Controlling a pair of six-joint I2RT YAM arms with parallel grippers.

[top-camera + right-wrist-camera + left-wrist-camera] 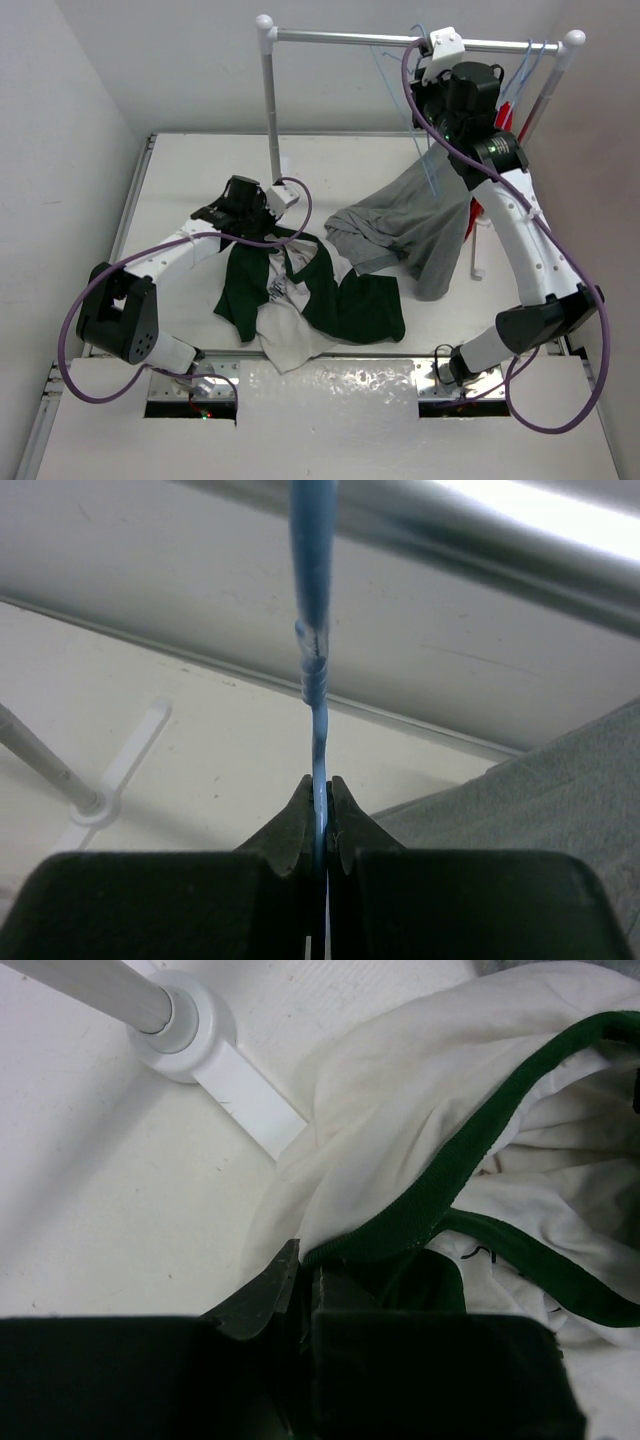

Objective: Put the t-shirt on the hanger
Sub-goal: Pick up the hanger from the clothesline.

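Two arms work over one white surface point(180, 180) with one rack at its far side. There are three garments. One t-shirt point(330, 300) lies crumpled on the surface between the arm bases. One grey shirt point(415, 225) spreads below the right half of the rail point(340, 38). One red garment point(505, 115) shows in slivers behind the right arm. More than one thin light-blue wire hangs from the rail, but an exact count cannot be read from above.

Only the top view shows all the garments and both arms at once, though neither claw's tips can be made out there. The left wrist view shows the t-shirt's green neck trim close up. It also shows the rack's white post base point(185, 1025) on the surface just beyond the cloth. The right wrist view shows the hanger point(310, 600) hanging from the blurred rail, with a twist in its neck and grey cloth to the lower right.

The left claw point(305, 1260) is pinched tight on the t-shirt where white cloth meets the green trim. The right claw point(318, 785) is up at the rail, clamped on the hanger's wire just under the twist.
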